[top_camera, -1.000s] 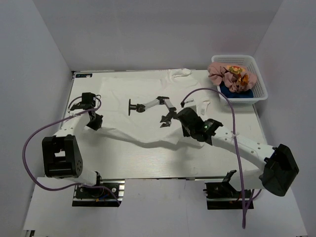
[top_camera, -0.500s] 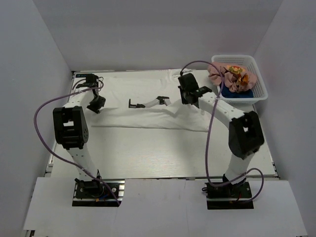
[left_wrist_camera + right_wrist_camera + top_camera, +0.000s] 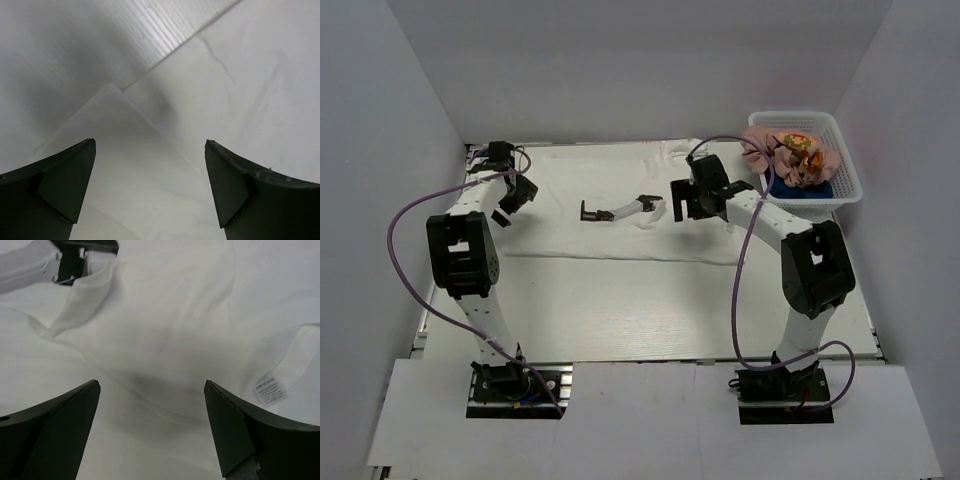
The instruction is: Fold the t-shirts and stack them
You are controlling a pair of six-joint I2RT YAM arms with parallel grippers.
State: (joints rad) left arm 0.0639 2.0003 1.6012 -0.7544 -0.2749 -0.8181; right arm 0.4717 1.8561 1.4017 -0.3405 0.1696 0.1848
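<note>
A white t-shirt (image 3: 600, 240) lies spread on the table, folded over, with its near edge straight. In the left wrist view the shirt's layered corner (image 3: 115, 95) lies below my left gripper (image 3: 150, 142), which is open and holds nothing. That left gripper (image 3: 512, 205) hovers over the shirt's left edge. My right gripper (image 3: 692, 205) stands open over the shirt's right part. Rumpled white cloth with a care label (image 3: 270, 387) shows under my right gripper (image 3: 152, 382). A pink t-shirt (image 3: 785, 158) and a navy one (image 3: 802, 190) lie in the basket.
A white mesh basket (image 3: 851, 180) sits at the table's far right corner. A small white and black robot-arm print is on the shirt between the grippers, and the right wrist view shows that print (image 3: 45, 262) at its top left. Grey walls close in on three sides.
Both arms swung from the table's middle to the far side, carrying the shirt's near part over. Both grippers then opened and let go of the cloth, which now lies flat.
</note>
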